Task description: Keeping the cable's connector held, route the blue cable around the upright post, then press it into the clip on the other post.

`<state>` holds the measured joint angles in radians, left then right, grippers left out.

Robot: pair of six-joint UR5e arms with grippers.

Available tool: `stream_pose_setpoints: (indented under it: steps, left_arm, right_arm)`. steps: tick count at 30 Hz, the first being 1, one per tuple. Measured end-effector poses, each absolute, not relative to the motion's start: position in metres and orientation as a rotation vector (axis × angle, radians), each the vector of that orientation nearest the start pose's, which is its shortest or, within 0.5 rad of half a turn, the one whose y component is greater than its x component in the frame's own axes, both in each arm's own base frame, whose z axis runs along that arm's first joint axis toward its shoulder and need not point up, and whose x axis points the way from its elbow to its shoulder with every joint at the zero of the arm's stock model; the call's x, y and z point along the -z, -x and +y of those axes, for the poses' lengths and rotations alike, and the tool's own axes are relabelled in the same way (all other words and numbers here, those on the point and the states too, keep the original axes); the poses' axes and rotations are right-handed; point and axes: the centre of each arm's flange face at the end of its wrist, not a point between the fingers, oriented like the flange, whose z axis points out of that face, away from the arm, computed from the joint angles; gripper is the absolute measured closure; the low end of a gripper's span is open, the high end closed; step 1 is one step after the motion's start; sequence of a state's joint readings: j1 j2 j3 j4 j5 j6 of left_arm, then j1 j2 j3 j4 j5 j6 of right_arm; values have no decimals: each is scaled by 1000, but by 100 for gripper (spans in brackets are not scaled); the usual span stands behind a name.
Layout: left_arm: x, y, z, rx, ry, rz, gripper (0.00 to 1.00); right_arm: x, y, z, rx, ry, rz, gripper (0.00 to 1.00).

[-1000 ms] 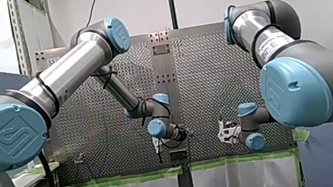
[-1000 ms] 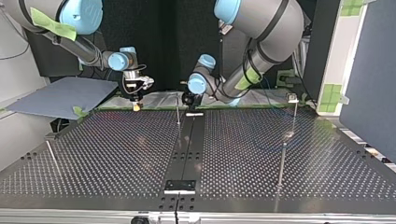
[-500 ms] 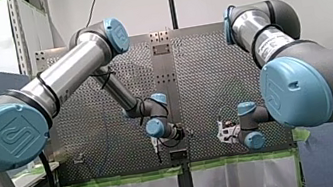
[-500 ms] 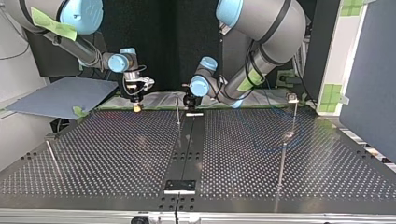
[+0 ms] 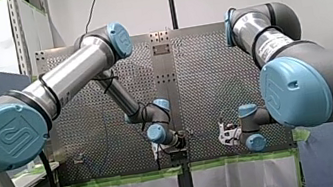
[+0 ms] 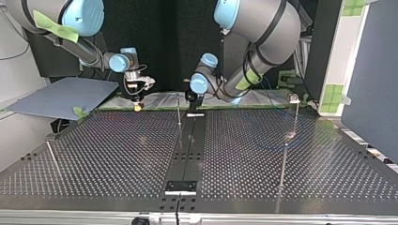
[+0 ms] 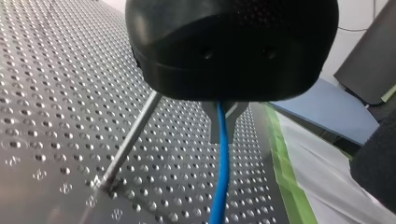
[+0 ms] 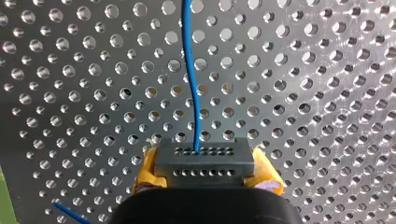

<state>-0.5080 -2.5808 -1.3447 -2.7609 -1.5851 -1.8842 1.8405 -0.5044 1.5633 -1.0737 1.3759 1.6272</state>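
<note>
Connector (image 8: 204, 160) sits clamped in right gripper (image 8: 205, 173), cable (image 8: 191, 84) ahead.

Blue cable (image 8: 189, 70), grey connector (image 8: 204, 161), yellow pads (image 8: 265, 171), silver perforated table (image 8: 303, 93).

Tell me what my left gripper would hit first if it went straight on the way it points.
Most likely the table, just beside the post, which stands off that line. My left gripper is shut on the cable; depth is hard to judge.
</note>
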Motion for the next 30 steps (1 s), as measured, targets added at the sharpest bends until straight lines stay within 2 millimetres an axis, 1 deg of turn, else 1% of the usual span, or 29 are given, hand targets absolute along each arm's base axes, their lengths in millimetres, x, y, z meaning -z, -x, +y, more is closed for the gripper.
stream_pose_setpoints:
  steps: [13, 18, 23, 30]
  left_arm:
    - [19, -550, -439, 509, -173, 1996, 100]
    - [13, -560, -440, 525, -172, 1976, 100]
    - [4, -573, -438, 520, -135, 1954, 100]
    - [2, -580, -431, 499, -95, 1947, 100]
  right_arm:
    - [68, -322, -607, -1598, -1495, -999, 100]
    - [65, -323, -612, -1608, -1477, -1012, 100]
    - [62, -322, -617, -1602, -1456, -1029, 100]
    - [57, -321, -625, -1612, -1431, -1045, 100]
